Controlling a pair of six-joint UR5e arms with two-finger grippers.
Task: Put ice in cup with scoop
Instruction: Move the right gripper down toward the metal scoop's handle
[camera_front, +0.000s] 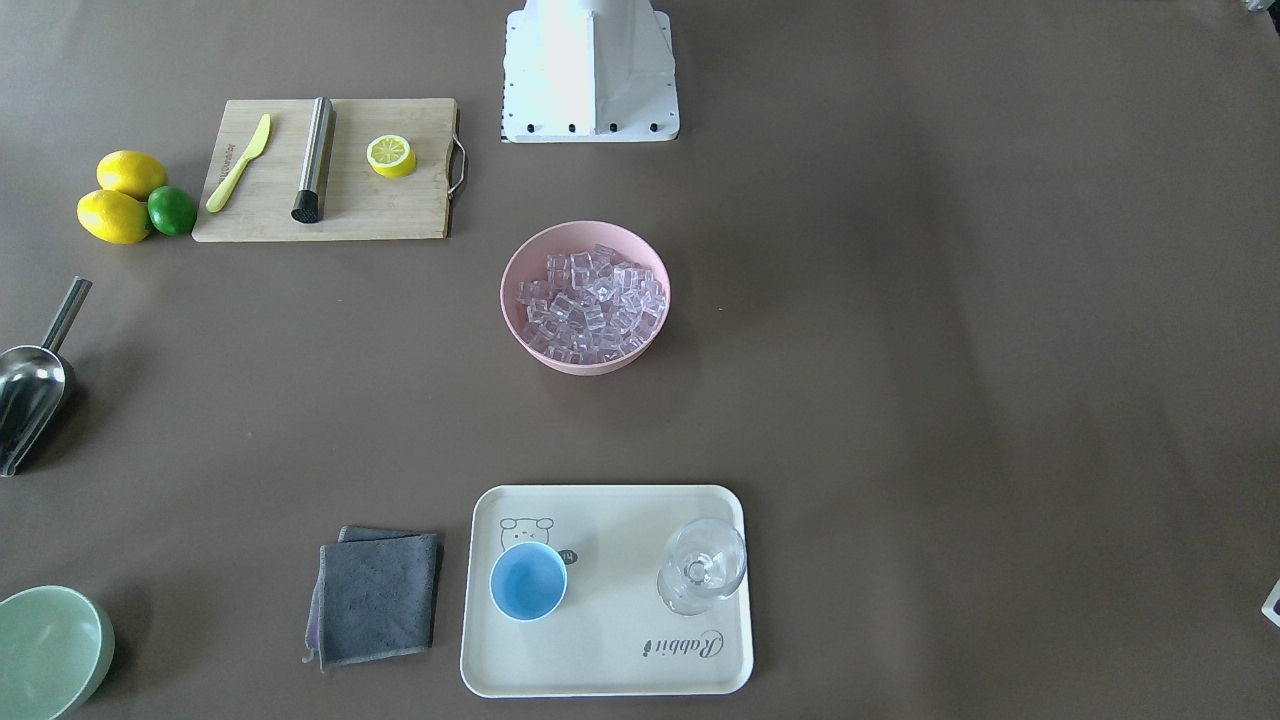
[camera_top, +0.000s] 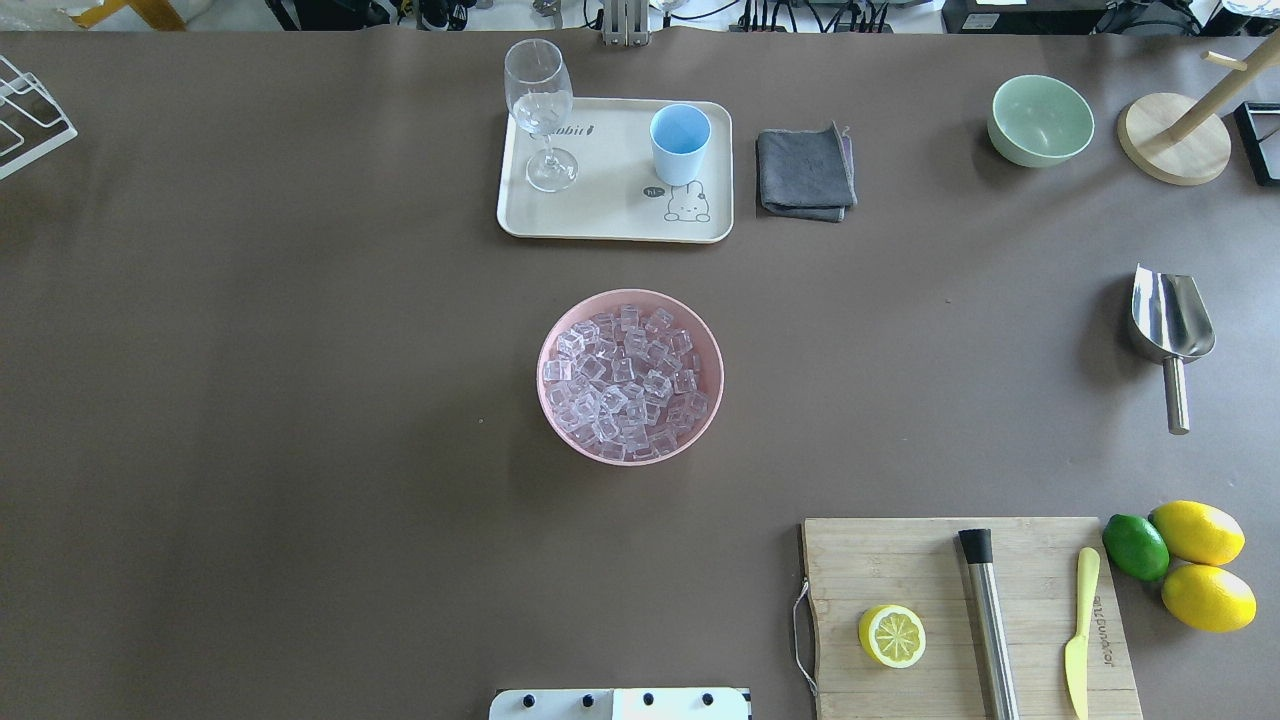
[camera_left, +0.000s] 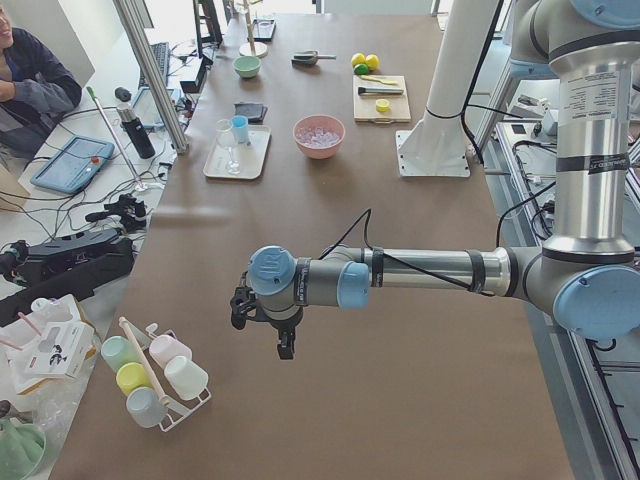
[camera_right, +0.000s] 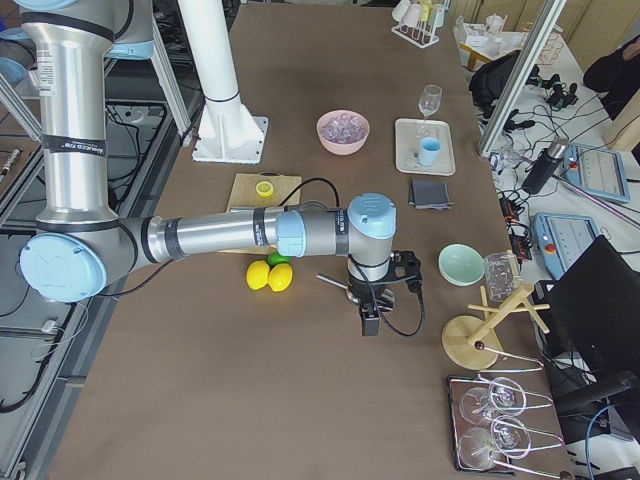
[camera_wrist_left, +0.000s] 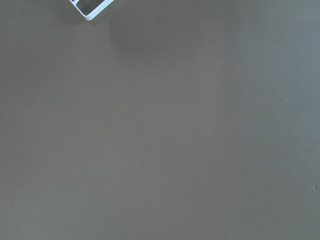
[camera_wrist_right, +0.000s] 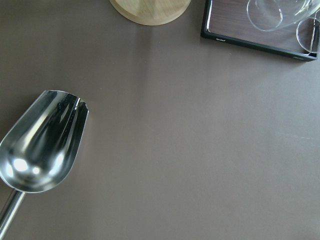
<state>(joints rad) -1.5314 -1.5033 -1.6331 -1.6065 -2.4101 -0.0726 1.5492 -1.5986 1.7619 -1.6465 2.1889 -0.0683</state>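
The ice (camera_top: 628, 378) is a heap of clear cubes in a pink bowl (camera_top: 560, 420) at the table's middle. The light blue cup (camera_top: 680, 143) stands on a cream tray (camera_top: 610, 222) at the far side. The steel scoop (camera_top: 1170, 330) lies alone on the table at the right, and also shows in the right wrist view (camera_wrist_right: 42, 145). My right gripper (camera_right: 369, 325) hangs above the table close to the scoop. My left gripper (camera_left: 285, 345) hangs over bare table far to the left. I cannot tell whether either gripper is open or shut.
A stemmed glass (camera_top: 541, 110) shares the tray. A grey cloth (camera_top: 805, 172), a pale green bowl (camera_top: 1040, 120) and a wooden stand (camera_top: 1175, 140) lie at the far right. A cutting board (camera_top: 960, 610) holds a half lemon, a steel cylinder and a knife, with lemons and a lime (camera_top: 1135, 546) beside it.
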